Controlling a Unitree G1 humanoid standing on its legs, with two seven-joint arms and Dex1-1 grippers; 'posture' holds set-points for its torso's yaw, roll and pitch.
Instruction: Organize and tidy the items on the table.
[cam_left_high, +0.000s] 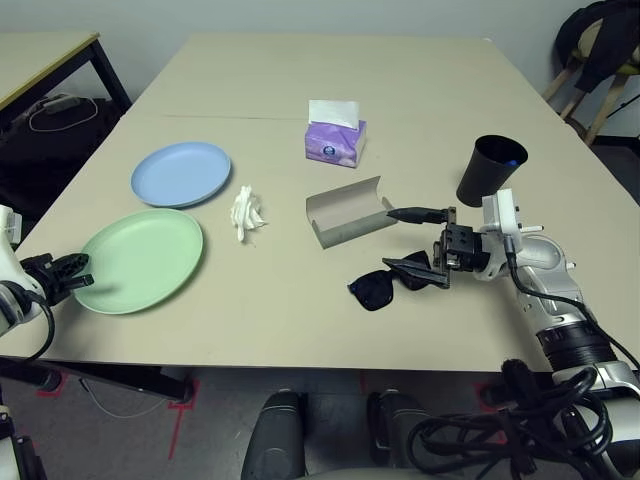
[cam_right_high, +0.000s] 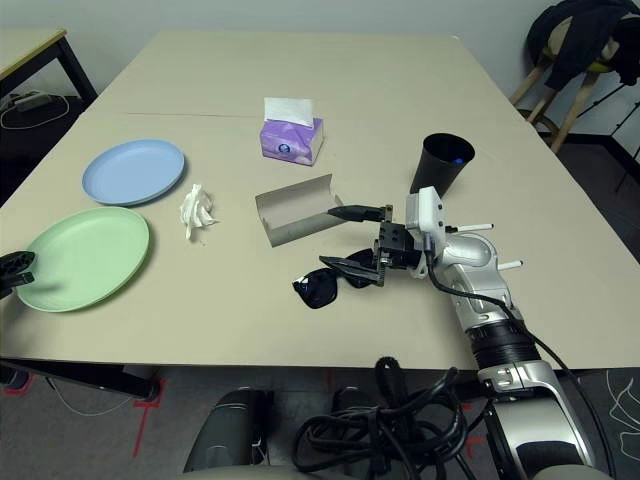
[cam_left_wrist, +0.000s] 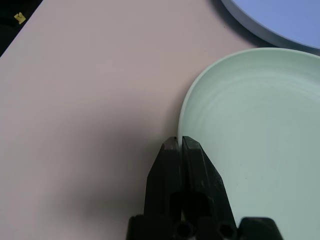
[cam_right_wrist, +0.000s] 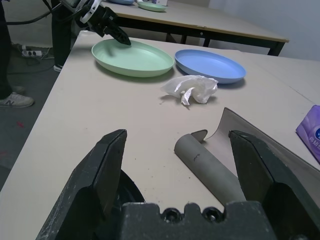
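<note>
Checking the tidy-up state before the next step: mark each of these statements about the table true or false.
1. The left gripper is shut on the mint-green plate's rim. True.
2. The right gripper is shut. False: it is open.
3. The glasses case lies closed. False: it lies open.
4. The tissue rests on the light blue plate. False: it lies on the table beside it.
5. The sunglasses lie outside the case. True.
</note>
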